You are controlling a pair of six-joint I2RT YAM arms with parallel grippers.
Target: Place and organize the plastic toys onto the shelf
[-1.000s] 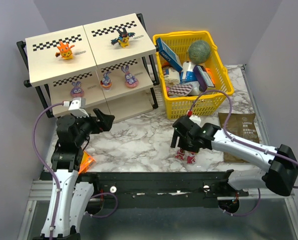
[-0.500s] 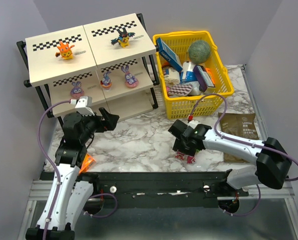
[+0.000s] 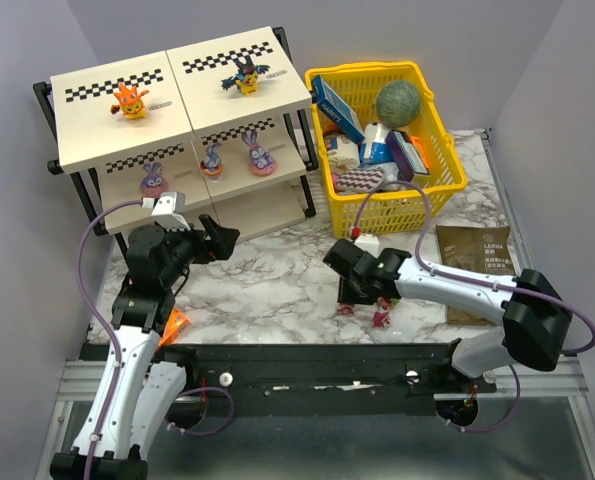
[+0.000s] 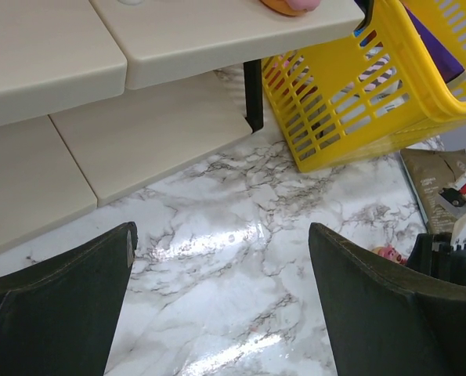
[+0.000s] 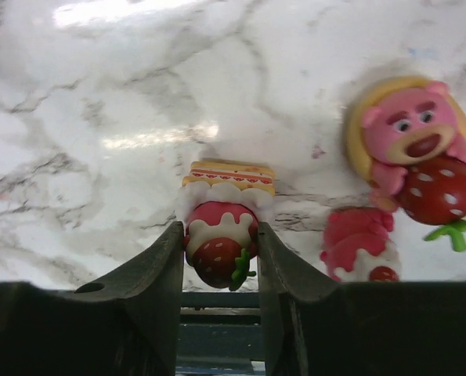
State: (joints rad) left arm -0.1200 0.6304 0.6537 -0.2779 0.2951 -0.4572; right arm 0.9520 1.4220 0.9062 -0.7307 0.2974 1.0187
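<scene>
In the right wrist view my right gripper [image 5: 218, 252] is shut on a small red-pink strawberry-cake toy [image 5: 221, 233], both fingers pressing its sides as it rests on the marble. Two more red-pink toys lie to its right, a pink bear with a strawberry [image 5: 413, 149] and a smaller one [image 5: 356, 244]. From above, the right gripper [image 3: 362, 298] is low at the table's front. The shelf [image 3: 87, 130] holds an orange toy [image 3: 130, 101], a black-and-yellow winged toy [image 3: 244, 76] and three purple bunny-eared toys [image 3: 213, 158]. My left gripper [image 3: 220, 238] hangs open and holds nothing, in front of the shelf.
A yellow basket [image 3: 377, 205] of boxes and a green ball stands right of the shelf. A brown packet [image 3: 482, 260] lies at the right. A flat orange packet [image 3: 174, 325] lies by the left arm's base. The table's front rail runs just in front of the right gripper.
My right gripper has moved a little left along the front of the table and its jaws have come together on the strawberry-cake toy. The left arm shifted slightly, then held still.
</scene>
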